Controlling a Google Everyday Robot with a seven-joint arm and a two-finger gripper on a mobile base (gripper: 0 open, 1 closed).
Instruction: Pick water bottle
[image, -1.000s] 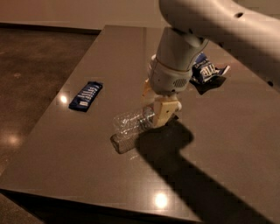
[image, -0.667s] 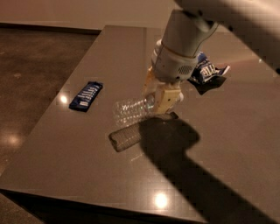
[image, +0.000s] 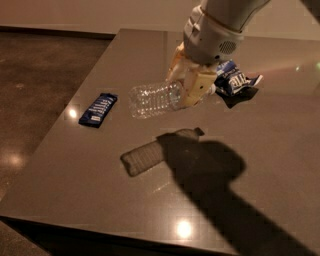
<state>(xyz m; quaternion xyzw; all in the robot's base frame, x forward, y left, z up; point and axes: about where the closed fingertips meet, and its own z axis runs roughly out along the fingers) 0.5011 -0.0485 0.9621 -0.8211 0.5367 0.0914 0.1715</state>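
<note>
Dim room, with a brown polished floor (image: 40, 75) on the left and a pale strip of wall (image: 75, 12) along the top; a dark, glossy counter (image: 75, 190) fills most of the view and mirrors a few ceiling lights as bright spots. Above its middle hangs the pincer (image: 192, 87), at the end of a white arm (image: 215, 30) that comes in from the upper right. Its cream fingers (image: 196, 85) are closed on the neck end of the water bottle (image: 152, 99), which is held in the air, clear of the counter. The bottle's long axis runs nearly level, tilted slightly down to the left: its ribbed clear base points left and its cap end sticks out past the fingers on the right. Directly below, the bottle's shadow (image: 150, 155) lies on the counter and joins the arm's broad shadow running to the lower right. Just right of the pincer sits a crumpled blue-and-white chip bag (image: 237, 82). Well to the left, near the counter's edge, lies a flat dark-blue snack bar wrapper (image: 98, 109)
</note>
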